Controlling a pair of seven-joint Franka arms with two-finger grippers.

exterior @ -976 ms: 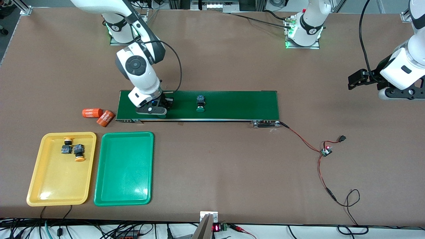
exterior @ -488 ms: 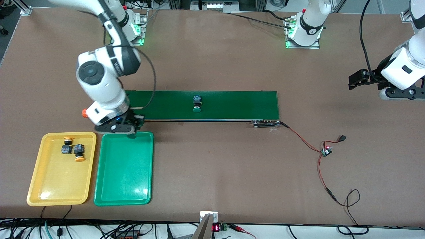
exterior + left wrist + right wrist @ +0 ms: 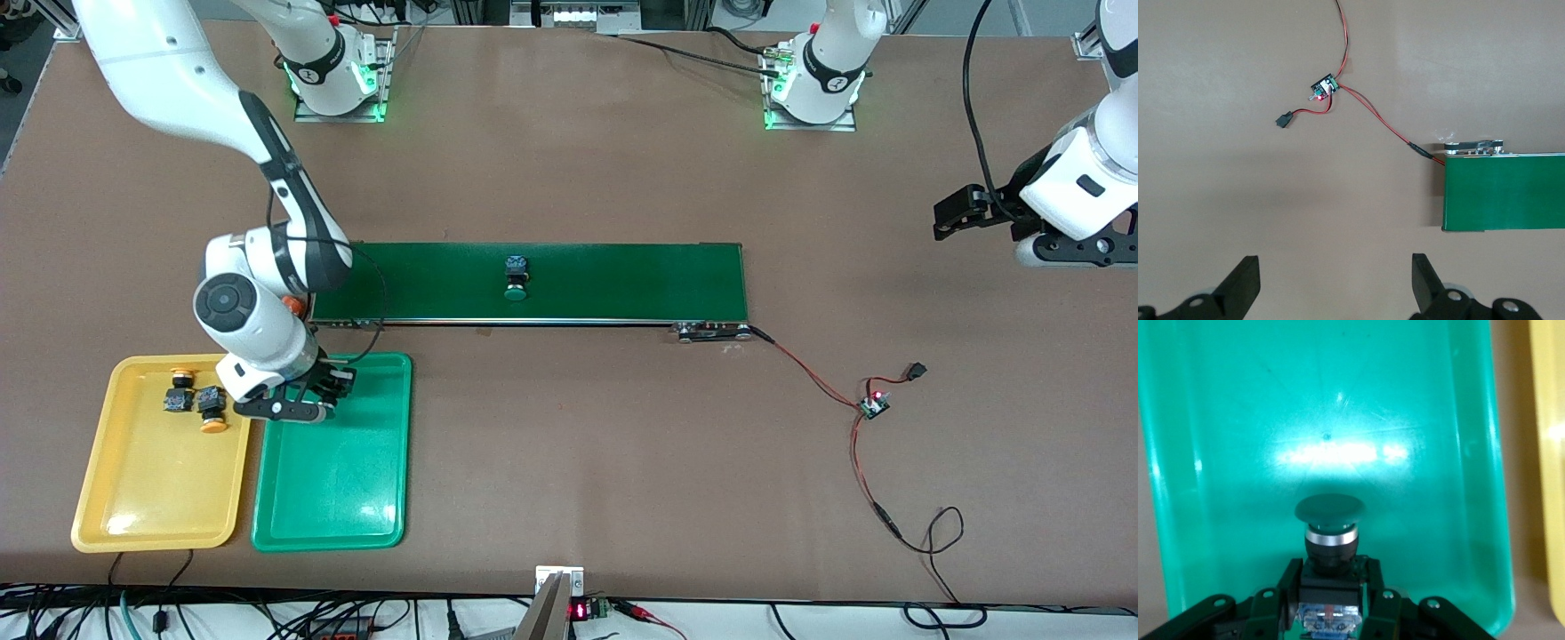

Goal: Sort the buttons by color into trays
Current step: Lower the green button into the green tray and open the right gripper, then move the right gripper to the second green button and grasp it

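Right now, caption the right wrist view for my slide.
Right gripper holds a green button over the green tray.

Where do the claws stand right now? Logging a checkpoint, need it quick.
Left claw: open, holding nothing, waiting over bare table.
Right claw: shut on a green button, over the green tray.

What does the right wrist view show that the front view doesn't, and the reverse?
Only the right wrist view: the green button clamped by its black body in the right gripper, cap over the tray floor.
Only the front view: two yellow buttons in the yellow tray, another green button on the belt, the open left gripper waiting over bare table.
Both: the green tray, with no button lying in it.
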